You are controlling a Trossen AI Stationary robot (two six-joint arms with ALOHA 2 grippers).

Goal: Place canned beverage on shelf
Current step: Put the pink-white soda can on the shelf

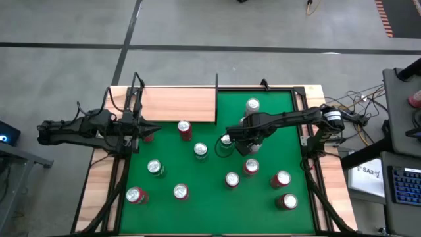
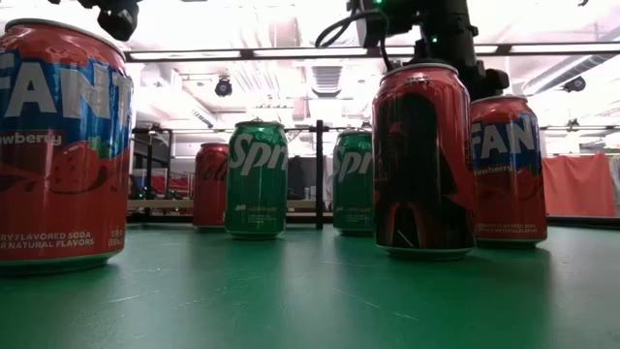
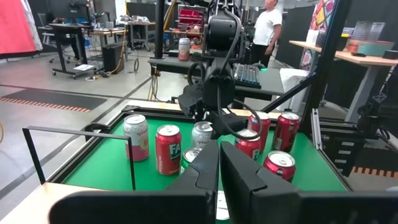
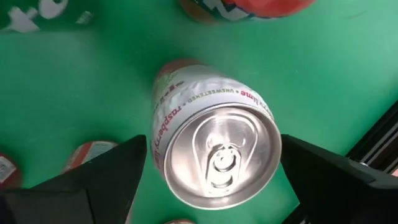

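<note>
Can, white raspberry-lime (image 4: 214, 146): upright on the green felt near mid-table, seen top-down in the right wrist view, tab and silver lid up; it sits between the right gripper's two fingers.
Right jaws: spread wide, one dark finger (image 4: 106, 177) on each side of that can; I cannot tell whether either pad touches it.
Right gripper (image 1: 255, 141): pointing down over the can, arm reaching in from the table's right edge.
Left jaws: pressed together (nothing between them in the left wrist view).
Left gripper (image 1: 146, 129): at the left of the felt, just beside the shelf's front edge, holding nothing.
Shelf (image 1: 177, 104): pale wood panel at the far-left corner with thin black uprights; no can on it.
Other cans: red and green ones scattered on the felt, a red can (image 1: 185, 130) just in front of the shelf, a green Sprite can (image 2: 257, 179) standing upright.
Room: a person (image 3: 268, 28) stands beyond the table.
</note>
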